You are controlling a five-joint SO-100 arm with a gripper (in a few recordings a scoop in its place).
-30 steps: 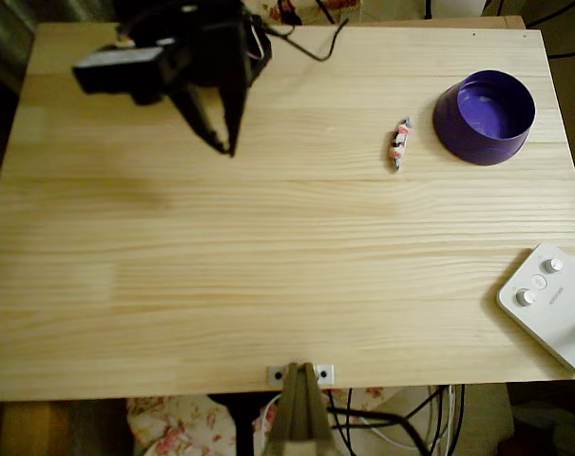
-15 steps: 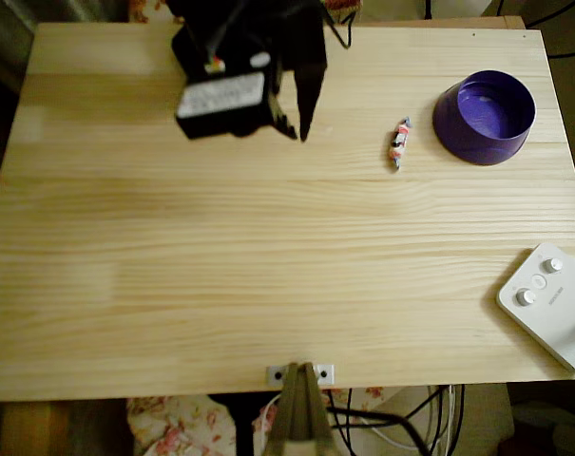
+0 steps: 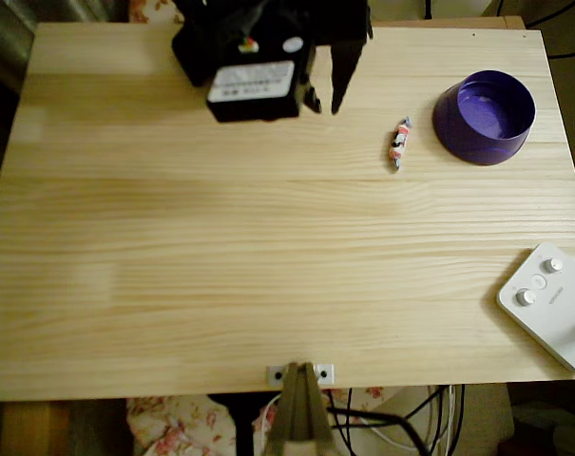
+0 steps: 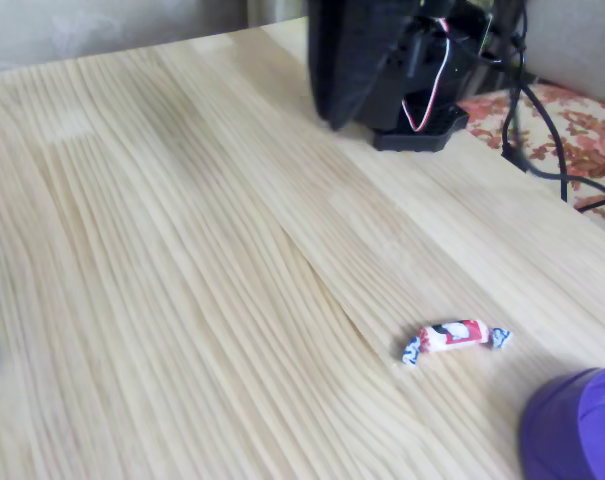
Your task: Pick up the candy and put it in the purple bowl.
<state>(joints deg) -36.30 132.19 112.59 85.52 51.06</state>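
The candy (image 3: 399,142), a slim white wrapper with red and dark marks, lies flat on the wooden table just left of the purple bowl (image 3: 455,128) in the overhead view. It shows closer in the fixed view, where the candy (image 4: 454,337) rests a short way from the bowl (image 4: 577,430) at the bottom right corner. My black gripper (image 3: 327,104) hangs near the table's far edge, left of the candy and apart from it. Its jaws are a little apart with only bare wood showing between them. In the fixed view the gripper (image 4: 332,110) is a dark blur.
A white device with round knobs (image 3: 553,304) sits at the table's front right corner. A metal clamp (image 3: 301,375) grips the front edge. The arm's base (image 4: 414,135) and cables (image 4: 542,120) stand at the far edge. Bare wood spreads over the middle and left.
The gripper has swung right along the far edge, from the far left to just left of the candy. Candy and bowl have not moved.
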